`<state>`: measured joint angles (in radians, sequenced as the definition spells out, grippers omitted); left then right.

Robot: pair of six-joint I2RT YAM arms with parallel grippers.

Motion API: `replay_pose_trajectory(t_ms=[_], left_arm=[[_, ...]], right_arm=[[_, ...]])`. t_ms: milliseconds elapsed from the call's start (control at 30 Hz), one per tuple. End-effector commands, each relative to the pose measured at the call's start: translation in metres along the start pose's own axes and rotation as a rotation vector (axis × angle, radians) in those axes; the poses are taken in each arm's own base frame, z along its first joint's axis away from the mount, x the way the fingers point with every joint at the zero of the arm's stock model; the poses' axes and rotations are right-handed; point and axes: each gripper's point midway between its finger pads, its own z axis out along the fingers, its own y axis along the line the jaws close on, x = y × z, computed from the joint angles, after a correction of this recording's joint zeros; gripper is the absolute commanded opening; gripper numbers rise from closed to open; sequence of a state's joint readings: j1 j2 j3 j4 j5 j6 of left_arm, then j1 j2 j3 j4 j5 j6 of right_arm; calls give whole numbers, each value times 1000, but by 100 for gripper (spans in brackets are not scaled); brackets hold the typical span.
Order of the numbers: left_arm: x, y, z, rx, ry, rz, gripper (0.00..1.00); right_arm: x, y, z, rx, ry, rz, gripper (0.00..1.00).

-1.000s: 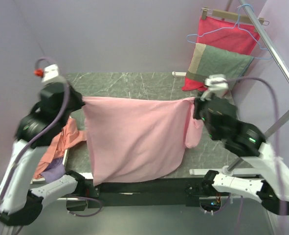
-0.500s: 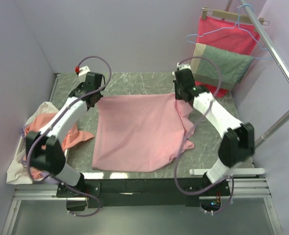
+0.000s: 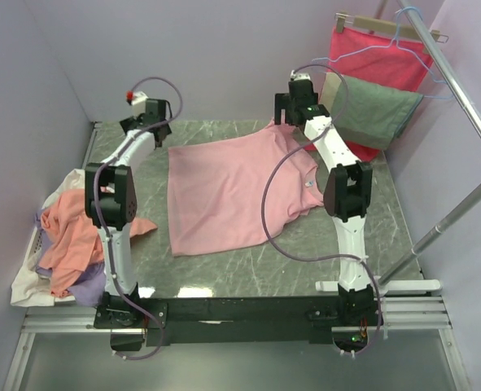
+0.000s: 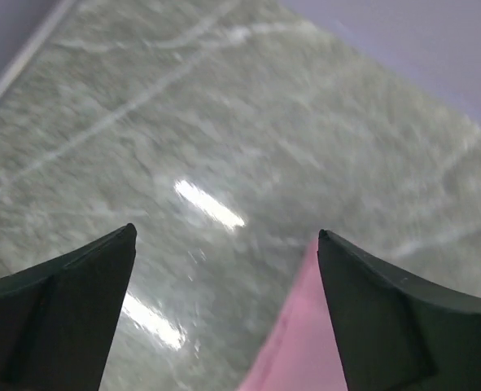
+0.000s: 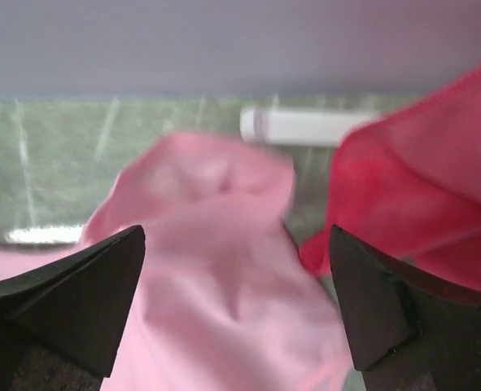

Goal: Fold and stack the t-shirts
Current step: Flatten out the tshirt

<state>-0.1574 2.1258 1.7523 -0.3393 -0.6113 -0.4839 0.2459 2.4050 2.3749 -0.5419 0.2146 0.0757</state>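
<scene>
A light pink t-shirt (image 3: 232, 191) lies spread on the marble table (image 3: 224, 269), its far right corner bunched up near the back edge. My left gripper (image 3: 155, 126) hovers open just off the shirt's far left corner; in the left wrist view the gripper (image 4: 225, 232) frames bare table, with the pink edge (image 4: 301, 358) by the right finger. My right gripper (image 3: 289, 114) is open above the bunched corner, and the pink cloth (image 5: 216, 269) lies loose below the gripper (image 5: 236, 232). More t-shirts, salmon-orange (image 3: 69, 236), white (image 3: 27, 285) and lilac (image 3: 89, 285), are heaped at the left.
A red cloth (image 3: 378, 57) on a brown hanger and a grey-green and beige cloth (image 3: 370, 110) hang at the back right from a slanted metal rail (image 3: 460, 90). The red cloth (image 5: 411, 212) lies close to my right fingers. Purple walls close in the back and sides.
Both grippers have opened and let go of the pink t-shirt. It was held up a second ago, then carried to the back, and now lies on the table. Both arms reach farther back.
</scene>
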Motion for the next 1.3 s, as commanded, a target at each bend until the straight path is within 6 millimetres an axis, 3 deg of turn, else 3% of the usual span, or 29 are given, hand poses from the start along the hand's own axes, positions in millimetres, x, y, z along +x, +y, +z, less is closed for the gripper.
replay_pose_trajectory(t_ms=[0, 33, 67, 100, 133, 167, 200, 267, 300, 367, 400, 467, 567, 600, 633, 667, 700, 733, 833, 1000, 1033, 1067, 1133, 1267], left_arm=[[-62, 11, -16, -3, -96, -96, 99], [-42, 13, -18, 16, -65, -75, 99], [-62, 4, -39, 105, -113, -117, 99], [-57, -2, -49, 138, -107, -128, 100], [-43, -1, -55, 159, -78, -119, 99], [-50, -3, -70, 196, -88, -138, 100], [-40, -15, -81, 251, -61, -127, 100], [-29, -25, -102, 320, -28, -117, 99], [-22, -46, -119, 407, -21, -96, 99], [-5, -59, -136, 469, -6, -62, 99], [5, -73, -145, 530, 6, -45, 99], [41, -90, -149, 609, 120, -30, 99], [90, -93, -133, 600, 243, -9, 99], [107, -91, -128, 594, 275, 3, 98], [124, -92, -118, 582, 303, 18, 98], [133, -91, -111, 568, 319, 29, 98], [138, -92, -106, 562, 328, 36, 98], [156, -90, -95, 541, 365, 55, 97], [173, -83, -72, 477, 404, 74, 97], [172, -35, -27, 298, 437, 47, 98], [171, -32, -23, 313, 448, 38, 85], [168, -23, -17, 298, 465, 8, 86], [153, -12, -9, 237, 432, 15, 92], [131, 18, 6, 118, 415, 15, 90]], right_arm=[[-36, -13, -64, 6, -110, 46, 100], [-6, -15, -62, 9, -56, 50, 100], [-14, -17, -83, 2, -75, 70, 100], [8, -21, -84, 15, -30, 81, 100], [19, -26, -89, 41, -4, 86, 100], [17, -30, -101, 43, -10, 95, 100], [35, -32, -100, 48, 22, 85, 100], [31, -33, -112, 38, -3, 89, 100], [36, -34, -114, 39, -1, 86, 100], [34, -29, -117, 6, -3, 87, 100], [21, -26, -120, -6, -17, 96, 100], [42, -24, -117, -7, 87, 93, 100], [74, -19, -120, -32, 182, 120, 100], [102, -17, -117, -40, 221, 125, 100], [106, -15, -125, -68, 215, 134, 100], [117, -12, -127, -85, 232, 140, 100], [140, -10, -128, -99, 276, 154, 100], [148, -8, -131, -116, 289, 160, 100], [191, -4, -133, -125, 401, 176, 100], [242, -1, -141, -156, 503, 177, 100], [247, 0, -142, -158, 520, 175, 100], [256, 1, -145, -164, 542, 168, 100], [264, 9, -150, -205, 564, 167, 97], [277, 31, -166, -311, 608, 131, 88]])
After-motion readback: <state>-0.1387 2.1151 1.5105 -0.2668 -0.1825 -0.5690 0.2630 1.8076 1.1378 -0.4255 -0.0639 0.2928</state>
